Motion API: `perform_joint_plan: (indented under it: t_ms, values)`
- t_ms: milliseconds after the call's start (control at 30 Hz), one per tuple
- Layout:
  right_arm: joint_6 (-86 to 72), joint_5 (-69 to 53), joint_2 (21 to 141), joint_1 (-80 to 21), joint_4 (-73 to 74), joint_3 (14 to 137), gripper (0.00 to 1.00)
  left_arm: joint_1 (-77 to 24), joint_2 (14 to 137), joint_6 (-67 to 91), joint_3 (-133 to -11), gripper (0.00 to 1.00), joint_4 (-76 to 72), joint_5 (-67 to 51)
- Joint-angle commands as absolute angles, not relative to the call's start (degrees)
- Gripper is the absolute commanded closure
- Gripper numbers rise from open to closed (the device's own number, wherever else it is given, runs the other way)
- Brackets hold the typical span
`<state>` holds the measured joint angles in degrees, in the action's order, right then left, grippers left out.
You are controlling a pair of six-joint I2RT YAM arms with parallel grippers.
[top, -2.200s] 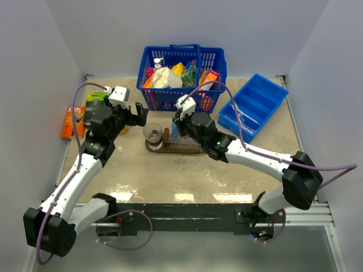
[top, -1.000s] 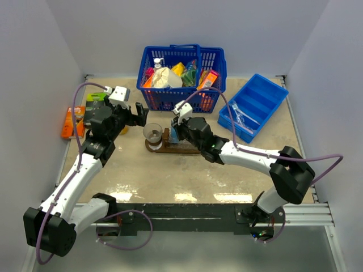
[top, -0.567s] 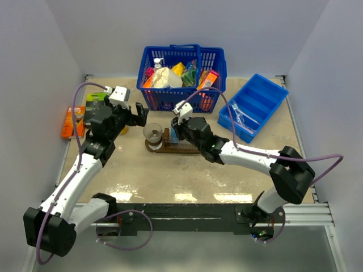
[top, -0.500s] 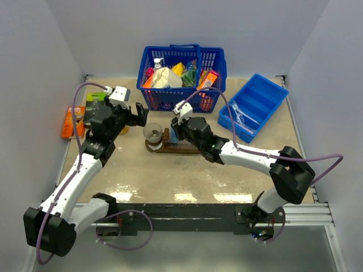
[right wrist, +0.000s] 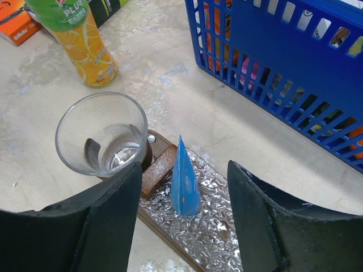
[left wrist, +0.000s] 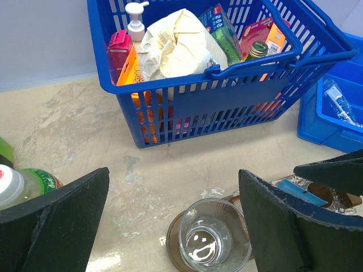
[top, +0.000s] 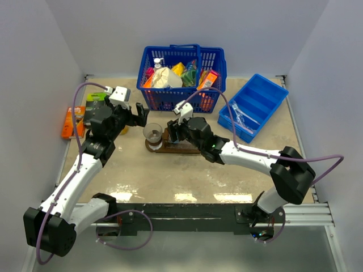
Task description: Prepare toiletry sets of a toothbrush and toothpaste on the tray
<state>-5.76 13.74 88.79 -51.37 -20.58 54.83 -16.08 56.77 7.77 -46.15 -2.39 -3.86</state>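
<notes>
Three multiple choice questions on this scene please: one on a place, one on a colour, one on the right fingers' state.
1. The glass cup stands: A on the wooden tray; B on a shelf; C on a book.
2. The wedge-shaped tube is: A red; B blue; C green.
3. The right fingers are: A shut on the tube; B shut on the cup; C open.
Answers: A, its base sits on the brown board; B, plainly blue in the right wrist view; C, both stand apart from the tube.
</notes>
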Motion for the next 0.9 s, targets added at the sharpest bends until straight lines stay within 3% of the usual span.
perform_joint_plan:
  t_ms: [0, 100, 367, 433, 567, 867]
  values:
    - [-7.29, 12.31, 85.17, -51.50, -21.89, 56.69, 0.35, -15.64, 56.51, 6.68, -45.97, 0.00, -4.13, -4.22]
    - [-7.47, 11.16, 84.46, -51.50, -21.01, 57.48, 0.27, -15.64, 56.34, 6.59, -45.97, 0.00, -4.13, -4.13]
    - [-10.11, 6.16, 78.59, -48.43, -19.87, 58.88, 0.24, -15.64, 56.07, 6.59, -45.88, 0.00, -4.31, -3.78]
    - [-10.89, 3.26, 77.09, -45.81, -18.55, 59.24, 0.26, -15.64, 55.90, 6.59, -45.88, 0.00, -4.31, -3.69]
    - [-14.93, -6.65, 72.26, -34.74, -17.14, 58.36, 0.41, -15.64, 55.72, 6.59, -45.70, 0.00, -4.39, -3.25]
    - [-15.28, -19.41, 77.33, -8.37, -6.76, 63.98, 0.51, -15.64, 55.28, 6.15, -45.70, 0.00, -4.30, -2.20]
